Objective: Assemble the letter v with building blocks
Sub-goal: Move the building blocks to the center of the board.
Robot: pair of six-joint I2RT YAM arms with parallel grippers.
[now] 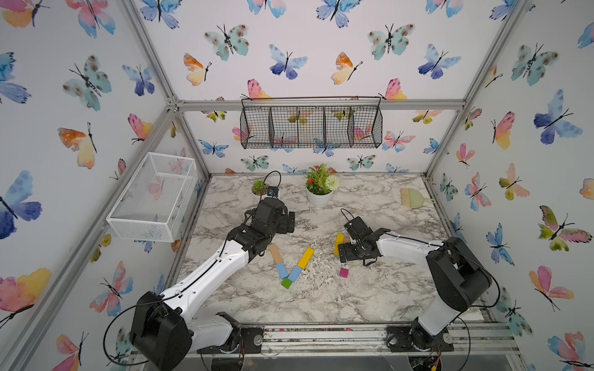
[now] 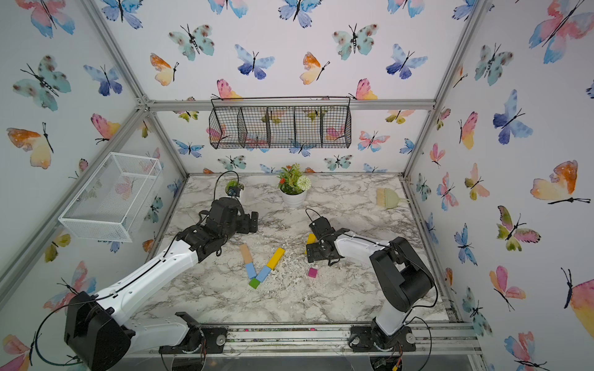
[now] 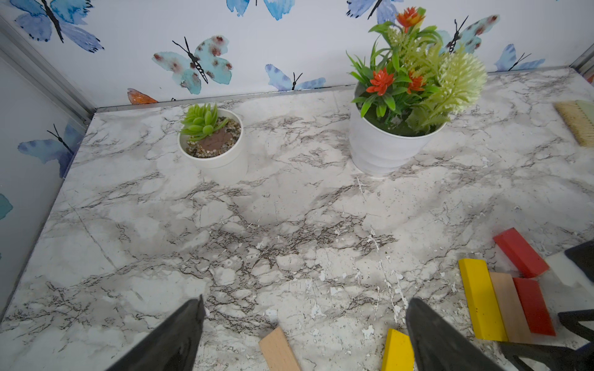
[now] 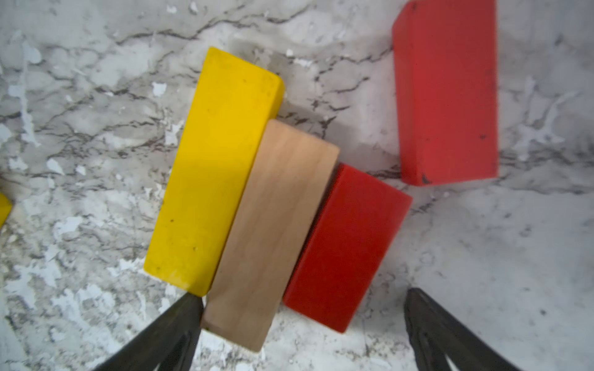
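The letter v point(image 1: 295, 273) lies flat mid-table point(image 1: 321, 305). Its tip, a green cube point(image 1: 286, 283), points toward the robot's bases. The arms open toward the back wall, each light blue inside, ending in a tan block point(image 1: 275, 253) on the left and a yellow block point(image 1: 305, 258) on the right. The left tool point(image 3: 307, 300) is spread and empty. The right tool point(image 4: 305, 295) is spread at the ends of a loose tan bar point(image 4: 273, 234) and red bar point(image 4: 347, 247).

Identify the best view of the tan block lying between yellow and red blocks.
Right wrist view: the tan block is close, large, nearly whole. The left wrist view shows it smaller, farther off; in both top views the right arm mostly hides it.
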